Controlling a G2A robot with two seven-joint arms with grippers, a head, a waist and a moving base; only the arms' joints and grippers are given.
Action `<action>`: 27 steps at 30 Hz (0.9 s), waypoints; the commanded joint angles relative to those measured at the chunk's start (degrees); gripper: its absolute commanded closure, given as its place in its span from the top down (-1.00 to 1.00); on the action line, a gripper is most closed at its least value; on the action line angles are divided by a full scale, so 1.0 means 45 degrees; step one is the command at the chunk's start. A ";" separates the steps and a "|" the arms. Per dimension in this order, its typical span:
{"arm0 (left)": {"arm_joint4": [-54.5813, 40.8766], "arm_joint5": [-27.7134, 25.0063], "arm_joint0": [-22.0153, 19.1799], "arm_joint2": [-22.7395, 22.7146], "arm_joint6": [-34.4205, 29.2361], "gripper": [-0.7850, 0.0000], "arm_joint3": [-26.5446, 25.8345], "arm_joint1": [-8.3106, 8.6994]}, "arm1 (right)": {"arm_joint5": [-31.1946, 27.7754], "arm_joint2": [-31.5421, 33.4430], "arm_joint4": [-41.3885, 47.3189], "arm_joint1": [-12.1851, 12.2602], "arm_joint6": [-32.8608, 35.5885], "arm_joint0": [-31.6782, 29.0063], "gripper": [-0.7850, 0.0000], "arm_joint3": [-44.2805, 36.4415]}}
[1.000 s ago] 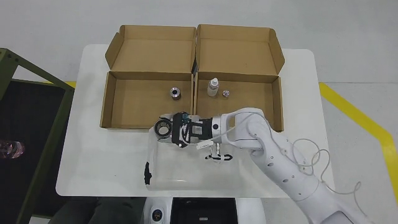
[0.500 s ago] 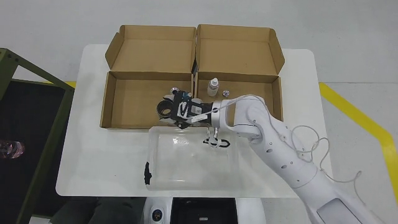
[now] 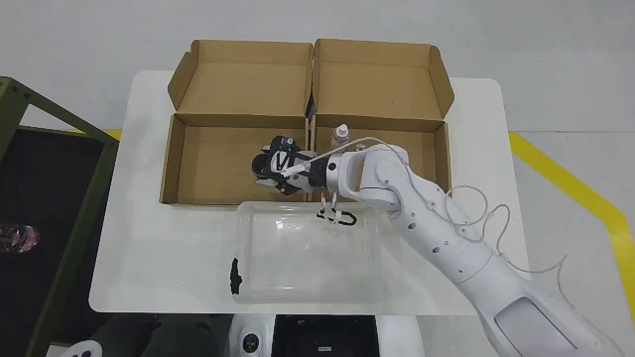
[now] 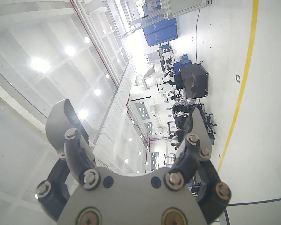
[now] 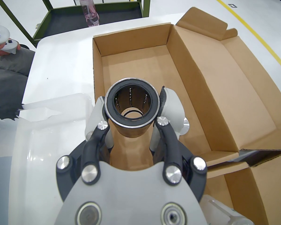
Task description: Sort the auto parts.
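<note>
On a white table (image 3: 149, 238) stand two open cardboard boxes side by side, with a clear tray (image 3: 298, 268) just in front of them. The right tool (image 3: 270, 167) reaches across the tray's far edge and hangs over the right half of the left box (image 3: 198, 169). Its fingers (image 5: 97, 111) pinch a bearing (image 5: 133, 127), a short metal sleeve with black end rings, one finger on each side of its wall. The bearing's long axis tilts down toward the box floor: its open end faces the wrist camera, and cardboard shows through the bore. A small white bottle (image 3: 340, 137) stands in the right box (image 3: 417, 169). The left tool (image 4: 127, 113) has its fingers spread wide, gripping nothing, aimed at the room.
</note>
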 commanded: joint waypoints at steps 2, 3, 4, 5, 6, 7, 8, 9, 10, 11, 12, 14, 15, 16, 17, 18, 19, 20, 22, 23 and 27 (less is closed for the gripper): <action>0.0000 0.0000 0.0000 0.0000 0.0000 1.00 0.0000 0.0000 | 0.0168 -0.0173 -0.0306 -0.0089 0.0068 0.0192 -1.00 0.0375; 0.0000 0.0000 0.0000 0.0000 0.0000 1.00 0.0000 0.0000 | 0.0183 -0.0223 -0.0333 -0.0117 0.0036 0.0220 -1.00 0.0502; 0.0000 0.0000 0.0000 0.0000 0.0000 1.00 0.0000 0.0000 | 0.0175 -0.0269 -0.0361 -0.0144 0.0017 0.0251 -1.00 0.0614; 0.0000 0.0000 0.0000 0.0000 0.0000 1.00 0.0000 0.0000 | 0.0197 -0.0321 -0.0464 -0.0166 0.0052 0.0289 -1.00 0.0723; 0.0000 0.0000 0.0000 0.0000 0.0000 1.00 0.0000 0.0000 | 0.0227 -0.0366 -0.0554 -0.0189 0.0042 0.0314 -1.00 0.0800; 0.0000 0.0000 0.0000 0.0000 0.0000 1.00 0.0000 0.0000 | 0.0250 -0.0403 -0.0600 -0.0211 0.0015 0.0320 -1.00 0.0896; 0.0000 0.0000 0.0000 0.0000 0.0000 1.00 0.0000 0.0000 | 0.0269 -0.0437 -0.0661 -0.0231 -0.0008 0.0332 -1.00 0.0980; 0.0000 0.0000 0.0000 0.0000 0.0000 1.00 0.0000 0.0000 | 0.0282 -0.0466 -0.0693 -0.0251 -0.0038 0.0336 -1.00 0.1064; 0.0000 0.0000 0.0000 0.0000 0.0000 1.00 0.0000 0.0000 | 0.0295 -0.0491 -0.0743 -0.0269 -0.0058 0.0343 -1.00 0.1163; 0.0000 0.0000 0.0000 0.0000 0.0000 1.00 0.0000 0.0000 | 0.0303 -0.0517 -0.0763 -0.0288 -0.0067 0.0345 -1.00 0.1282; 0.0000 0.0000 0.0000 0.0000 0.0000 1.00 0.0000 0.0000 | 0.0310 -0.0535 -0.0773 -0.0309 -0.0079 0.0358 -1.00 0.1375; 0.0000 0.0000 0.0000 0.0000 0.0000 1.00 0.0000 0.0000 | 0.0335 -0.0574 -0.0853 -0.0345 -0.0099 0.0386 -1.00 0.1531; 0.0000 0.0000 0.0000 0.0000 0.0000 1.00 0.0000 0.0000 | 0.0337 -0.0595 -0.0883 -0.0363 -0.0098 0.0397 -1.00 0.1591; 0.0000 0.0000 0.0000 0.0000 0.0000 1.00 0.0000 0.0000 | 0.0350 -0.0616 -0.0940 -0.0380 -0.0094 0.0417 -1.00 0.1640; 0.0000 0.0000 0.0000 0.0000 0.0000 1.00 0.0000 0.0000 | 0.0373 -0.0648 -0.1008 -0.0399 -0.0079 0.0427 -1.00 0.1695; 0.0000 0.0000 0.0000 0.0000 0.0000 1.00 0.0000 0.0000 | 0.0380 -0.0680 -0.1049 -0.0420 -0.0089 0.0436 -1.00 0.1738; 0.0000 0.0000 0.0000 0.0000 0.0000 1.00 0.0000 0.0000 | 0.0371 -0.0718 -0.1108 -0.0441 -0.0095 0.0451 -1.00 0.1783; 0.0000 0.0000 0.0000 0.0000 0.0000 1.00 0.0000 0.0000 | 0.0373 -0.0754 -0.1180 -0.0462 -0.0107 0.0471 -1.00 0.1826; 0.0000 0.0000 0.0000 0.0000 0.0000 1.00 0.0000 0.0000 | 0.0401 -0.0823 -0.1291 -0.0506 -0.0159 0.0487 -1.00 0.1926; 0.0000 0.0000 0.0000 0.0000 0.0000 1.00 0.0000 0.0000 | 0.0397 -0.0851 -0.1334 -0.0528 -0.0189 0.0501 -1.00 0.1988; 0.0000 0.0000 0.0000 0.0000 0.0000 1.00 0.0000 0.0000 | 0.0392 -0.0930 -0.1535 -0.0602 -0.0369 0.0544 -0.85 0.2172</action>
